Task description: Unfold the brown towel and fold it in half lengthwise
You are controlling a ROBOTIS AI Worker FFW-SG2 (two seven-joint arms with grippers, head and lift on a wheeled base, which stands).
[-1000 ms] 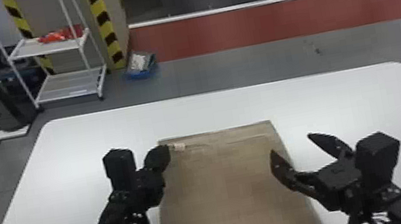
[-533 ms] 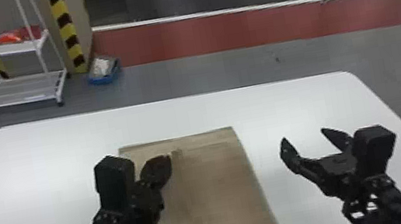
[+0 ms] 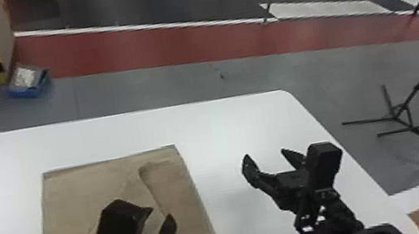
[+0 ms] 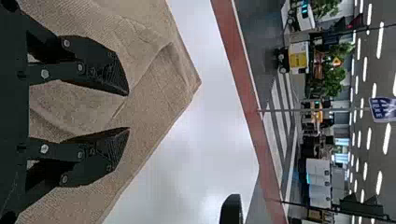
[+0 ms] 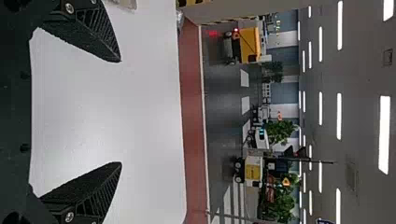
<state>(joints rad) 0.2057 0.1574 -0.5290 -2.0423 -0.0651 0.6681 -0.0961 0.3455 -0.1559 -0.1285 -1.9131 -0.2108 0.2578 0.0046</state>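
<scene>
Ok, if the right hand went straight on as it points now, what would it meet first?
The way looks free over the white table, as far as I can see, though how high the right hand sits is unclear.

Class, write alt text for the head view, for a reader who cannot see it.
A brown towel with a loose diagonal fold lies on a white table, the robot's open left end effector above it. The open right end effector hangs over the table to the towel's right. Beyond, a red strip crosses the grey floor.
</scene>
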